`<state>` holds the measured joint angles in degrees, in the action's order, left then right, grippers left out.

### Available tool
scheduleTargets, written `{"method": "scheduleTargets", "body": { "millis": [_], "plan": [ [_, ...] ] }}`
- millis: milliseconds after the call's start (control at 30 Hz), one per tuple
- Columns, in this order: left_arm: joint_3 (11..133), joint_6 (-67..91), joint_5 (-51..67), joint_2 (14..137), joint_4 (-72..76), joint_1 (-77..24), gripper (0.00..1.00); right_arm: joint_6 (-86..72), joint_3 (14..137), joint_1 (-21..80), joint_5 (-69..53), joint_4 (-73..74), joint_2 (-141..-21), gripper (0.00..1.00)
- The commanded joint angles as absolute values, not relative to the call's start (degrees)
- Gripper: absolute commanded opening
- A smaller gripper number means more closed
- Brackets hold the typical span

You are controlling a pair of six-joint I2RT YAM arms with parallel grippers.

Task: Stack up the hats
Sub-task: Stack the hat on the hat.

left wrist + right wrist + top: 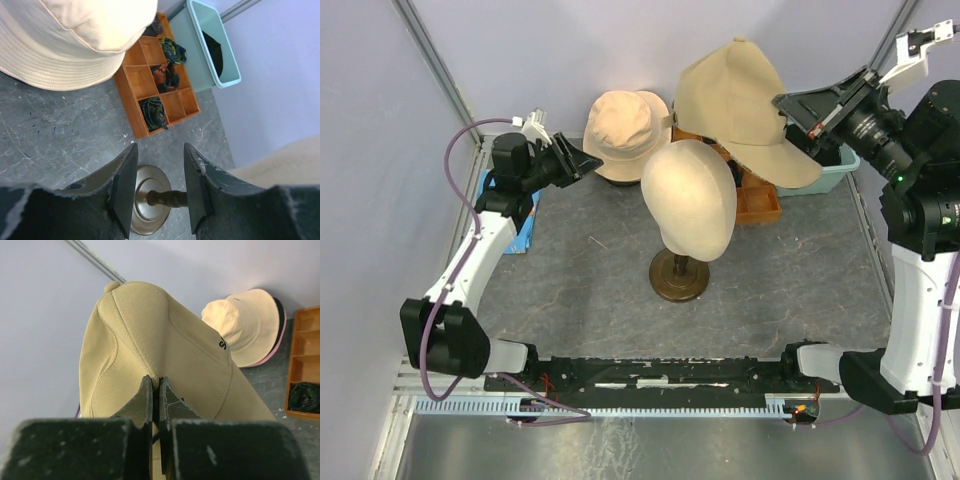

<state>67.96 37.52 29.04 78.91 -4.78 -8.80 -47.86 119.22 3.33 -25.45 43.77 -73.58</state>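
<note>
My right gripper [158, 380] is shut on the front of a tan cap [150, 335] with a black emblem. It holds the cap [740, 95] in the air behind the mannequin head, with the gripper [785, 104] at its right side. A plain beige hat [620, 128] lies on the table at the back. In the right wrist view this beige hat [245, 322] has a pink brim edge [272, 347] and a dark edge showing under it. My left gripper [586, 160] hovers open just left of the beige hat [65, 40], nothing between its fingers [125, 185].
A cream mannequin head [688, 198] on a brown stand [678, 275] stands mid-table. A wooden compartment box [155, 85] with rolled cloths and a teal tub [212, 45] sit at the back right. Something blue [526, 228] lies by the left wall.
</note>
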Motion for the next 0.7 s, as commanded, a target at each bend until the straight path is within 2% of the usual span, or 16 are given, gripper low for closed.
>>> {"method": "scheduleTargets", "body": {
  "millis": [0,200,400,667],
  "plan": [
    [67.2,35.9,30.7,73.4,-7.0,-9.1,0.49,-47.6,116.4,7.7,-21.3,42.3,-74.1,0.00],
    [67.7,36.3,30.1,72.1,-6.8,-9.2,0.49,-43.7,118.2,16.2,-15.5,41.8,-77.9,0.00],
    [68.4,36.0,30.0,72.2,-6.9,-9.2,0.49,-35.6,126.5,25.4,-5.9,49.3,-82.8,0.00],
    [67.7,35.1,29.9,73.0,-6.2,-9.2,0.49,-31.4,133.9,32.6,1.4,58.0,-85.3,0.00]
  ]
}}
